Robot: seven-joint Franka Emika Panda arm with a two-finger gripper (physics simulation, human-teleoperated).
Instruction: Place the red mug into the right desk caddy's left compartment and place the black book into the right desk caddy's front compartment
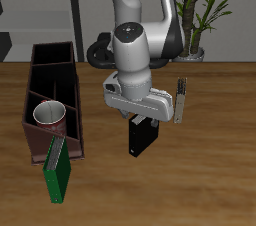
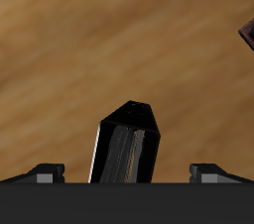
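The black book (image 1: 142,138) stands upright on the wooden table, a short way from the right desk caddy (image 1: 76,98). My gripper (image 1: 143,112) hangs directly over the book and is open. In the wrist view the black book (image 2: 127,147) rises between the two widely spread fingers (image 2: 45,172) of my gripper (image 2: 129,172), and neither finger touches it. The red mug (image 1: 47,116) sits upright inside one of the caddy's sections toward the table's front, its grey inside showing.
A larger green book (image 1: 57,170) stands upright just in front of the caddy's front end. A potted plant (image 1: 200,10) and a light grey shelf unit (image 1: 40,10) stand behind the table. A corner of the caddy (image 2: 248,32) shows in the wrist view.
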